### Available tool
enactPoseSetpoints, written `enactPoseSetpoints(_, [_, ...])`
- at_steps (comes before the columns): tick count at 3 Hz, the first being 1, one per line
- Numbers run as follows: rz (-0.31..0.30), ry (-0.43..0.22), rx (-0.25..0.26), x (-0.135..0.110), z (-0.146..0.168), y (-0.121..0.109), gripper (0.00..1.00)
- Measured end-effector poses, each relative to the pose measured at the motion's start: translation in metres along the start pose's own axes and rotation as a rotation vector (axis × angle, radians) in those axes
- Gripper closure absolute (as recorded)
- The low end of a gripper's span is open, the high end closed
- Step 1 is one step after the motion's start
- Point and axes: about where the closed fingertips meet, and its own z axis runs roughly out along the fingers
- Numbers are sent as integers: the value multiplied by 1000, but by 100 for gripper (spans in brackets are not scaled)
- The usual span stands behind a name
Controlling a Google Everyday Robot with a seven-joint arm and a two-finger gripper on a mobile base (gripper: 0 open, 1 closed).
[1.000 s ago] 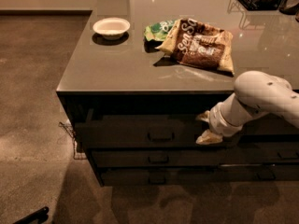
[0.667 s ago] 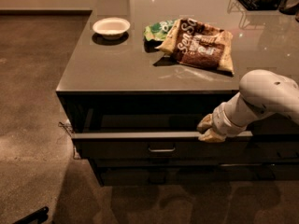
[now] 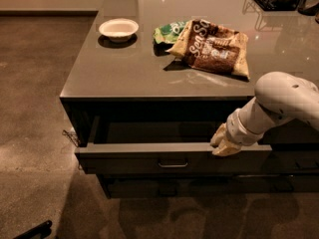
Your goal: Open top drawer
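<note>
The top drawer (image 3: 129, 158) stands part way out from under the near edge of the counter (image 3: 124, 73). A dark gap shows between its front panel and the cabinet face. The hand (image 3: 225, 142) sits at the top edge of that front panel, right of the small centred pull (image 3: 173, 163) and not on it. The hand has closed, but I cannot tell whether it is clamped on the edge. The pale arm (image 3: 284, 98) reaches in from the right, low along the cabinet.

The step in hand looks like the pull itself, and it seems finished.

To do it well, the draw should run straight toward the near side, square to the cabinet. The contact is off-centre, so any sideways drag may twist so wide a drawer and make it bind. The hand should hold its height, so that it neither slips off the top edge nor presses down on the panel. A slow, even motion would suit best, easing off before the drawer reaches its stop.

The lower drawer (image 3: 149, 187) stays shut beneath. On the counter top the bowl (image 3: 118, 29), the green packet (image 3: 167, 32) and the brown snack bag (image 3: 214, 46) lie well clear of the work.
</note>
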Motion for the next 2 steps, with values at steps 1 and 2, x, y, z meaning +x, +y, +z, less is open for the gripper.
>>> enactPoseSetpoints(1, [-1,0,-3,0,1,1,82])
enactPoseSetpoints(2, [-2,0,-5,-1,2,1,59])
